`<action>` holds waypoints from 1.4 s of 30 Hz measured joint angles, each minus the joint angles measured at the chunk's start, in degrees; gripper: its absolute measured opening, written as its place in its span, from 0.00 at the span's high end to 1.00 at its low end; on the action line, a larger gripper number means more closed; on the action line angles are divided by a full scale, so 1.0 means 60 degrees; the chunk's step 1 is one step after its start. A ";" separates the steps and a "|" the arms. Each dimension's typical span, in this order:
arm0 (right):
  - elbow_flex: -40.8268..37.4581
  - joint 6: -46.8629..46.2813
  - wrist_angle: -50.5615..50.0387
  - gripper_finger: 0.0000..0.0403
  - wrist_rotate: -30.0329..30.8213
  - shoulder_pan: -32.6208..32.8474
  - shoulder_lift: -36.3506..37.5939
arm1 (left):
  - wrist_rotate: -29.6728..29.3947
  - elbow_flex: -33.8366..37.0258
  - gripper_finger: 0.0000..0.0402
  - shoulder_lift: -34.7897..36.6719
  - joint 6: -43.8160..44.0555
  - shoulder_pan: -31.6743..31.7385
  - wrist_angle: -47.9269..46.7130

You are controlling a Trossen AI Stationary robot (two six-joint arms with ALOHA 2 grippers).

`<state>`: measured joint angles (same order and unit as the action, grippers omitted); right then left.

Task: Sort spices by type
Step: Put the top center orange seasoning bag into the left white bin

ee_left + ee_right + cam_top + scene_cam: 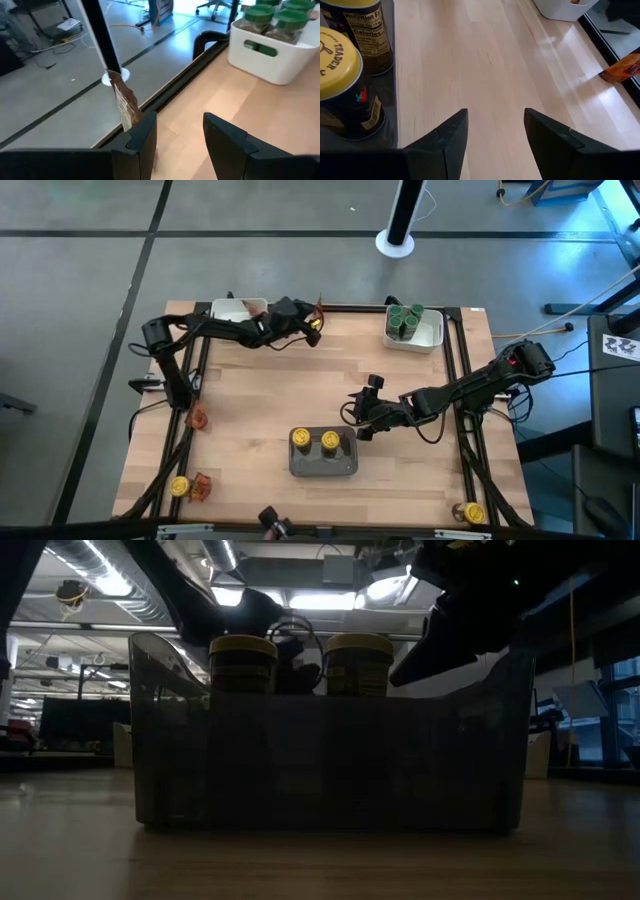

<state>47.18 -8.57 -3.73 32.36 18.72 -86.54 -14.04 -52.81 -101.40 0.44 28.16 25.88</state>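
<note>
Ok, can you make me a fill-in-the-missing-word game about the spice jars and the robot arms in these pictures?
1. The jars in the white tray at the table's far right have ___ lids.
2. The grey tray near the table's front holds ___ yellow-lidded jars.
3. The left gripper hangs by the table's far edge, with a crinkly ___ against one finger.
4. The right gripper is next to the grey tray, and between its fingers there is ___.

Missing words: green; two; packet; nothing

Left arm stretched along the far edge, left claw (312, 328) fingers parted, a thin packet (125, 102) stuck against one finger (142, 135). Right arm bent inward mid-worktop, right claw (362, 423) fingers apart, nothing between them.
</note>
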 joint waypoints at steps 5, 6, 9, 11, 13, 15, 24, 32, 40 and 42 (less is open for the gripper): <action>0.0000 -0.0005 -0.0170 0.52 -0.0003 0.0000 0.0000 | -0.0816 -0.0176 0.64 -0.0218 -0.0059 0.0084 0.0033; 0.0000 -0.0004 -0.0186 0.52 -0.0004 0.0000 0.0000 | -0.0846 -0.0174 0.64 -0.0223 0.0060 0.0139 0.0012; 0.0000 -0.0002 -0.0199 0.52 -0.0004 0.0000 0.0002 | -0.0843 -0.0173 0.64 -0.0223 0.0358 0.0264 0.0008; 0.0000 -0.0002 -0.0187 0.52 -0.0002 0.0000 0.0001 | -0.0634 -0.0173 0.64 -0.0224 0.0376 0.0371 0.0019; 0.0000 0.0002 -0.0195 0.52 -0.0004 0.0000 0.0002 | -0.0307 -0.0177 0.64 -0.0294 0.0460 0.0468 0.0160; 0.0000 0.0002 -0.0188 0.52 -0.0004 0.0000 0.0000 | -0.0131 -0.0174 0.64 -0.0424 0.0603 0.0551 0.0194; 0.0000 0.0039 -0.0145 0.52 0.0011 0.0000 0.0003 | -0.0092 -0.0425 0.64 -0.1288 0.0648 0.0761 0.0608; 0.0000 0.0229 -0.0136 0.52 0.0022 0.0000 0.0000 | -0.0066 -0.1260 0.64 -0.2052 0.0491 0.0784 0.0447; 0.0000 0.0231 -0.0132 0.52 0.0029 0.0000 0.0000 | 0.0028 -0.1816 0.64 -0.2110 0.0857 0.1126 -0.1066; 0.0000 0.0231 -0.0137 0.52 0.0029 0.0000 0.0000 | 0.0217 -0.1865 0.64 -0.2113 0.0907 0.1234 -0.1211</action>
<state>47.18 -7.18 -4.56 32.53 18.72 -86.54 -12.73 -64.00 -114.08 5.88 35.57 18.62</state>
